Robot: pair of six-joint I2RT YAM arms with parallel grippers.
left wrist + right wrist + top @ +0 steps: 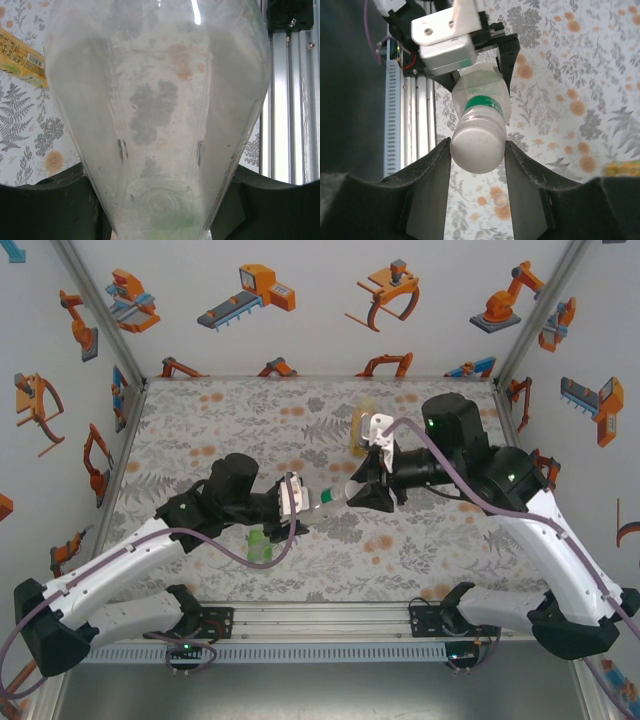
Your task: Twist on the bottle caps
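Left jaws: drawn in close on the clear bottle [160,100], one dark finger on each side of it. They hold it off the worktop [200,420], roughly level, with its neck pointing toward the right arm.
Right jaws: closed in on the cap [477,150], whose round top is pinched between the two fingers [427,200] and touches both.
Cap: whitish, sitting on the neck of the clear bottle, with a green band [482,104] just behind it. How far it is threaded on cannot be told.
Clear bottle: in the air between the two arms, above the middle of the worktop.
Green bottle [260,545]: on the worktop under the left arm, toward the near edge, partly hidden by the cable.
Amber bottle [360,425]: yellow-labelled, on the far part of the worktop just beyond the right wrist, well apart from the green bottle.
Worktop: grey leaf print with orange flowers.
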